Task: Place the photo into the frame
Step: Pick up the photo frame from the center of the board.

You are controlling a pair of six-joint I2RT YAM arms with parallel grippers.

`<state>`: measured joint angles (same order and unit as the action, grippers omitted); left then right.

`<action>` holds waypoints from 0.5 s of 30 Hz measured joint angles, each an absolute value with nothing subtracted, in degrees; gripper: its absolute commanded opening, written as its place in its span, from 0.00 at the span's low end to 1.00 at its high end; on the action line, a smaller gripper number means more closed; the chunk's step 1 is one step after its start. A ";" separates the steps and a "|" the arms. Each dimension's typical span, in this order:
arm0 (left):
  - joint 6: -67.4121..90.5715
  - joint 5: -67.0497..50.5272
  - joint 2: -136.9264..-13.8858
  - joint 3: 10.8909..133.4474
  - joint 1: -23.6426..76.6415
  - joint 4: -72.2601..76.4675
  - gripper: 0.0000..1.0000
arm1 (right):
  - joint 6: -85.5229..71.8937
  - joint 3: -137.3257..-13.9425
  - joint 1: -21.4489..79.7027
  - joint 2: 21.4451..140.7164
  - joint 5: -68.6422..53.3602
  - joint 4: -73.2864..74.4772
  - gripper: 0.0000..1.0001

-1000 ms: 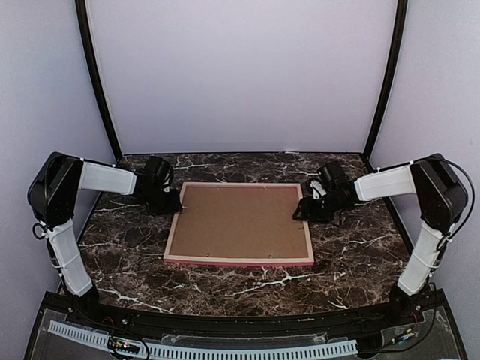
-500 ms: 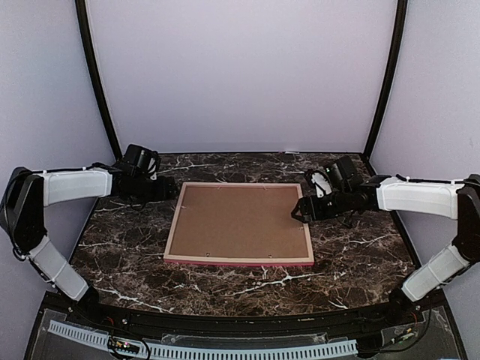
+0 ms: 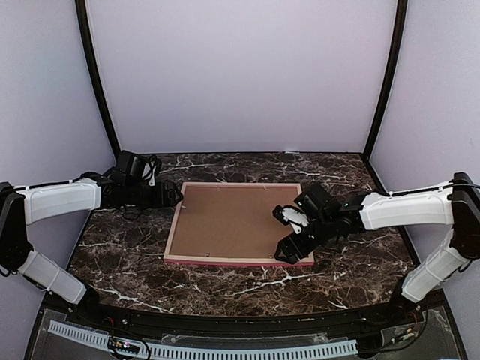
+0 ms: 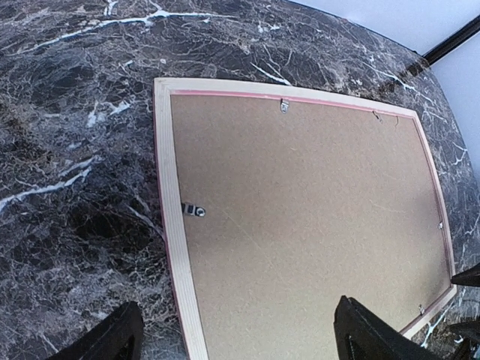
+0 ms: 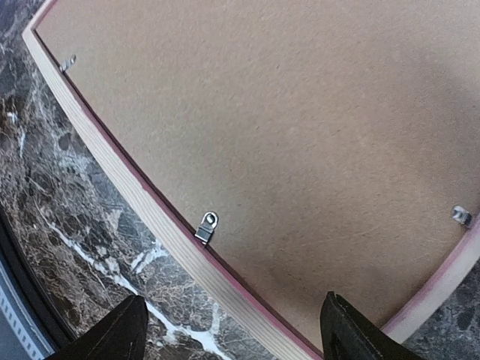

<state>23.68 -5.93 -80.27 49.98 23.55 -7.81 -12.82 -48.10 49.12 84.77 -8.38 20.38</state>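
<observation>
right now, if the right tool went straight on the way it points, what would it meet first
Probably the brown backing panel in the frame, near the small clip by its near rail. The right tool, open, tilts down at it; depth is hard to judge.

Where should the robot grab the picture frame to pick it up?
Likely the thin rim on the frame's right side, coming from the right, where the right end effector is open. It lies flat, back up, so only that raised edge gives something to pinch.
</observation>
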 measured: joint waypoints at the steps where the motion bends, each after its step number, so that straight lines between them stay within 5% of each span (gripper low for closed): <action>1: 23.70 -6.33 -80.18 49.69 23.64 -7.79 0.91 | -12.45 -48.49 49.95 86.06 -8.01 20.78 0.80; 10: 23.79 -7.57 -79.37 47.40 23.70 -7.86 0.91 | -10.28 -51.03 54.70 92.18 -5.30 23.20 0.72; 15: 23.94 -8.14 -79.37 47.00 23.77 -7.81 0.91 | -9.13 -52.66 55.55 94.00 -3.33 23.38 0.56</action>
<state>23.94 -8.14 -79.37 47.00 23.77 -7.81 -9.13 -52.66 55.55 94.00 -3.33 23.38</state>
